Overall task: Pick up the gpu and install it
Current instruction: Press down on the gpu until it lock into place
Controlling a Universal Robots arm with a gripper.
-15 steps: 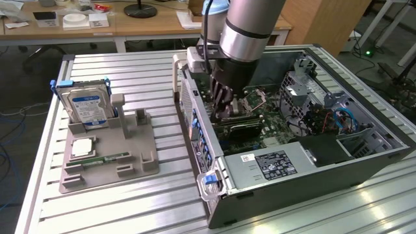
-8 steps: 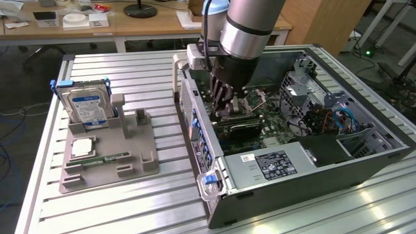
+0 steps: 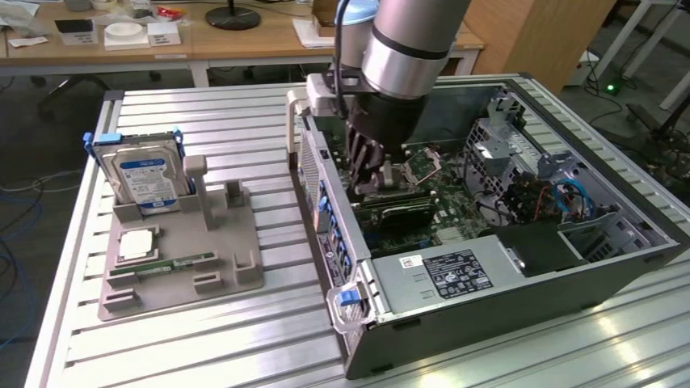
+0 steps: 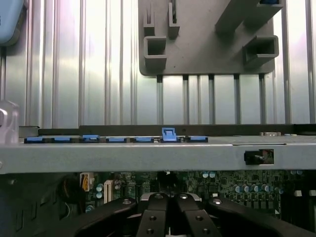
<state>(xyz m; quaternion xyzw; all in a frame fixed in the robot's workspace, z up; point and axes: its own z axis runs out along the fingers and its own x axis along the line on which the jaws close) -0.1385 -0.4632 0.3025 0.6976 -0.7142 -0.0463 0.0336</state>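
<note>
My end effector point(image 4: 170, 200) is down inside the open computer case point(image 3: 647, 242), fingers drawn together just over the motherboard point(image 3: 448, 214), with the gpu point(image 3: 397, 212) lying dark and flat in the slot area beside them; I do not grip it, and cannot tell whether I press on it. If the card sits skewed over its slot, pushing could jam its edge or stress the board, I judge. On the table point(image 3: 216, 339), the grey fixture point(image 3: 178, 259) holds the hard drive point(image 3: 145, 178) upright.
</note>
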